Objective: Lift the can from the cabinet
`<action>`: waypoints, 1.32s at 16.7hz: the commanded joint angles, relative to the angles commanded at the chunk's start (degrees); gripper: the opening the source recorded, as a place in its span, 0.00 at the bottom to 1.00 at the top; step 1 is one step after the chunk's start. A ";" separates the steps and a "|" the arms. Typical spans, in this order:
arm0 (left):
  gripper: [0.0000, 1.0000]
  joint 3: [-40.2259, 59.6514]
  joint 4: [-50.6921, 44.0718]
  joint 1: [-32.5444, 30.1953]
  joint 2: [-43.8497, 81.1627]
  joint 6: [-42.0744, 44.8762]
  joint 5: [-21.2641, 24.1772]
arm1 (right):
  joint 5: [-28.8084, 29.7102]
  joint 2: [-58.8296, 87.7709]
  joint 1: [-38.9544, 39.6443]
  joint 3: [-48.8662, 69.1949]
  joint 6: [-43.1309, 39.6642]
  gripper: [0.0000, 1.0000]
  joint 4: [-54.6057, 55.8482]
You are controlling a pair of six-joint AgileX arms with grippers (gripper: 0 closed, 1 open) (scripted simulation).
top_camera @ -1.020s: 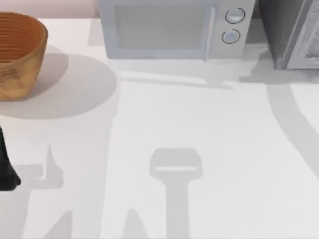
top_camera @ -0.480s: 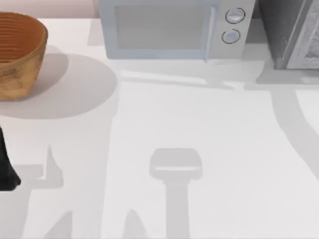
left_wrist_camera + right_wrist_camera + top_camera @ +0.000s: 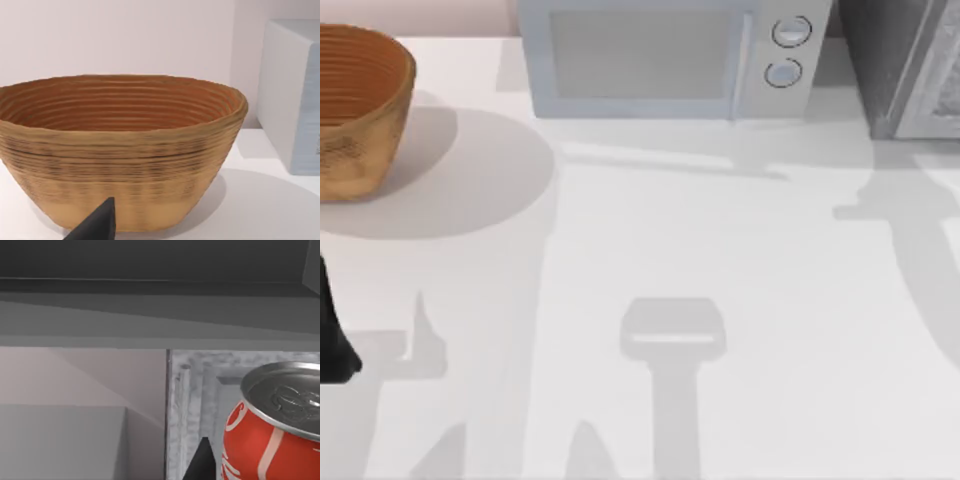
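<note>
Red can upright beside cabinet door in right wrist view, jaws' state unclear

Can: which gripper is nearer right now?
Right. The right wrist view has the red can directly beside a right gripper fingertip, by the cabinet. The left arm sits at the table's left edge, facing the basket.

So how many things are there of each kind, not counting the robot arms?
Basket: 1
Microwave: 1
Cabinet: 1
Can: 1
Total: 4
</note>
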 joint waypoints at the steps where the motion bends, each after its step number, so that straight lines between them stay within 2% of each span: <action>1: 1.00 0.00 0.00 0.00 0.00 0.00 0.00 | -1.02 -3.13 -1.04 -5.15 -0.02 0.00 1.83; 9: 1.00 0.00 0.00 0.00 0.00 0.00 0.00 | -10.21 -31.43 -10.32 -49.84 -0.21 0.00 18.37; 13: 1.00 0.00 0.00 0.00 0.00 0.00 0.00 | -14.26 -43.35 -14.19 -67.87 -0.35 0.00 25.26; 17: 1.00 0.00 0.00 0.00 0.00 0.00 0.00 | -16.79 -50.45 -16.50 -77.77 -0.48 0.00 29.29; 22: 1.00 0.00 0.00 0.00 0.00 0.00 0.00 | -17.16 -51.46 -16.82 -79.07 -0.50 0.00 29.85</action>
